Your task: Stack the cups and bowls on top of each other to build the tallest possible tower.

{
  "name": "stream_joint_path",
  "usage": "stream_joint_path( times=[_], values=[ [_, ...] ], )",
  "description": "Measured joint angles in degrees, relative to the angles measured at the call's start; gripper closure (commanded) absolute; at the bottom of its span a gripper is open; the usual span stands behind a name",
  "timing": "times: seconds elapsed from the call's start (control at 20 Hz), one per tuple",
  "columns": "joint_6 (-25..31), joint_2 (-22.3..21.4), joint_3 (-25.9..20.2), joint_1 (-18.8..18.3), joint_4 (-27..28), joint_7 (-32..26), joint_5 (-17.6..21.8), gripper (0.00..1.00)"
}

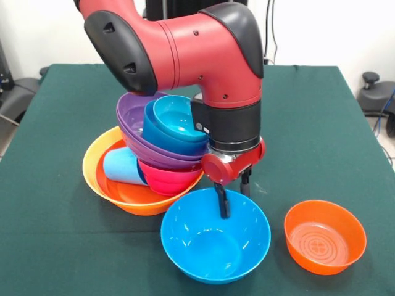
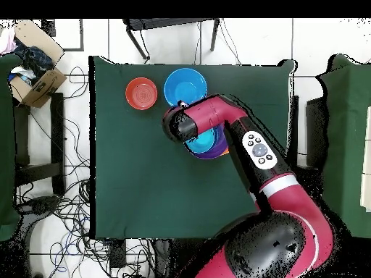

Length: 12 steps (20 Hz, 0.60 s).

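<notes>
Front view: my gripper straddles the blue bowl's far rim at twelve o'clock, jaws wide open, not visibly pinching. Tower leans at ten o'clock from them.

Blue bowl, orange bowl with ring pattern, purple bowls, green table

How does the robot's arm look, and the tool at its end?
The arm is glossy red with rounded joints capped in black. A black cylindrical wrist section leads to a small red block carrying the tool, which has thin black fingers. From overhead, a grey panel with round buttons sits on the arm, and a pale band rings it lower down.
</notes>
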<state>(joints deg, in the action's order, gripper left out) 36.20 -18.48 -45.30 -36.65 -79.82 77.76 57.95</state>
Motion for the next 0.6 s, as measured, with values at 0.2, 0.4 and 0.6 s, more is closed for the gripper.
stream_joint_path(
  times=[0.2, 0.4, 0.6],
  values=[
    [-1.08, 0.48, 0.02, 0.14, 0.0, 0.0, 1.31, 0.0],
    [-1.67, 0.5, 0.02, 0.25, 0.01, 0.0, 2.01, 0.0],
    [-2.55, 0.5, 0.02, 0.31, 0.01, 0.0, 3.02, 0.0]
  ],
)
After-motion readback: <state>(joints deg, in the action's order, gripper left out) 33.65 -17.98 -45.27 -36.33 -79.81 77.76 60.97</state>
